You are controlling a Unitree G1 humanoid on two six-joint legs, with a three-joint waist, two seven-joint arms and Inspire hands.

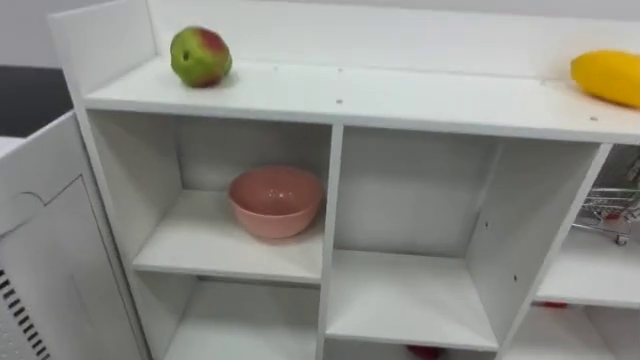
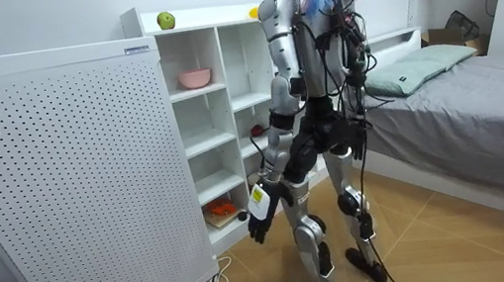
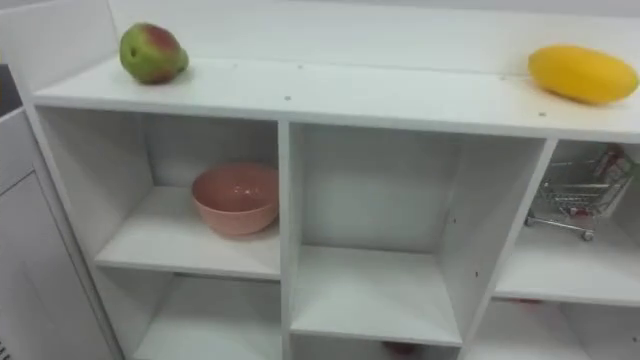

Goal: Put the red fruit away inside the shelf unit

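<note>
In the eye views, a green-red fruit [image 1: 200, 56] lies at the upper left on the top board of the white closet [image 1: 400, 104]. A yellow fruit [image 1: 608, 77] lies at the far upper right of the same board, well apart from it. A pink bowl [image 1: 276, 200] stands in the upper left compartment, and a small wire cart [image 3: 580, 195] stands in the compartment at the right edge. No writing can be read there.

In the room view, the robot stands facing the closet, beside a perforated white panel [image 2: 58, 180]. The small label [image 2: 135, 48] on the panel's top edge is too small to read. The left hand [image 2: 257, 212] hangs low at centre frame; it is open.
</note>
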